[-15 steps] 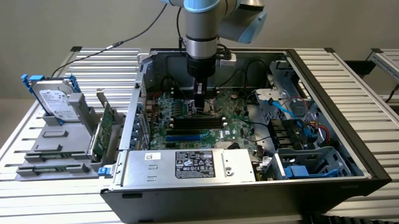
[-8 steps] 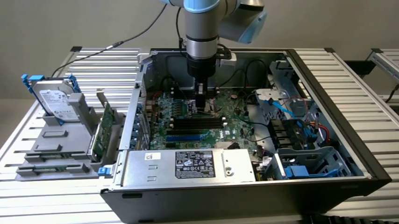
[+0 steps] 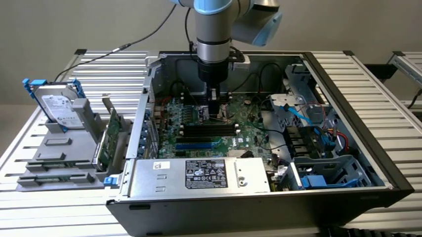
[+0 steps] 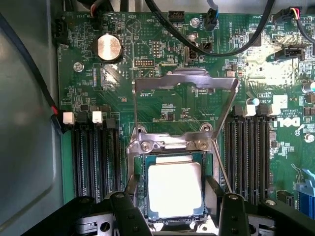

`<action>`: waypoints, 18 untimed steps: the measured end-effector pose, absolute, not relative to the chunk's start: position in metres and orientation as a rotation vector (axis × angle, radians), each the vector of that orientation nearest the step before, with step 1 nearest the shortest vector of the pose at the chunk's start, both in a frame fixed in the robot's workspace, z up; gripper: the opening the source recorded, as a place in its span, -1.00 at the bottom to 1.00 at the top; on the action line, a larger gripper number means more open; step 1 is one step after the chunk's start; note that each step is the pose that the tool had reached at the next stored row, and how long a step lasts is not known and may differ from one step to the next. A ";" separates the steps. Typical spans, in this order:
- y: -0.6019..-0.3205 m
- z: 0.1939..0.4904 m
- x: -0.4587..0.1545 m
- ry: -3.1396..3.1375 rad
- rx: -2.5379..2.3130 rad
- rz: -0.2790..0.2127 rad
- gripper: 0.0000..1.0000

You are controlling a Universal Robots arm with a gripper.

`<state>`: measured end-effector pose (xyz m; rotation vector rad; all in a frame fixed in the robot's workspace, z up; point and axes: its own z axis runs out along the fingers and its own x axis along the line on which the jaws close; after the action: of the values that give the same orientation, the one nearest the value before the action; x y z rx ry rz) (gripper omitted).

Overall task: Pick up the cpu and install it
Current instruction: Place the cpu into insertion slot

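The cpu [image 4: 174, 189], a small square chip with a pale metal top and a thin dark rim, lies flat in the motherboard socket [image 4: 140, 162]. The socket's metal load plate [image 4: 184, 81] stands raised behind it. My gripper [image 4: 173, 196] is open. Its black fingers [image 4: 132, 194] stand on either side of the chip, close to its edges, with a narrow gap showing on each side. In the exterior view the gripper [image 3: 212, 114] reaches straight down into the open computer case [image 3: 369, 163], onto the green board.
Memory slots [image 4: 93, 157] flank the socket on both sides. Black cables [image 4: 206, 42] cross the board behind the load plate. A silver power supply [image 3: 197, 175] fills the left part of the case front. A hard drive [image 3: 58, 106] stands in a grey holder at the exterior view's left.
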<state>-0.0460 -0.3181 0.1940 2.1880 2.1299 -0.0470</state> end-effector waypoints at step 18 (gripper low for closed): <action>-0.318 0.196 -0.047 2.161 2.146 -0.055 0.09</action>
<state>-0.0466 -0.3182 0.1957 2.1465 2.1609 -0.0551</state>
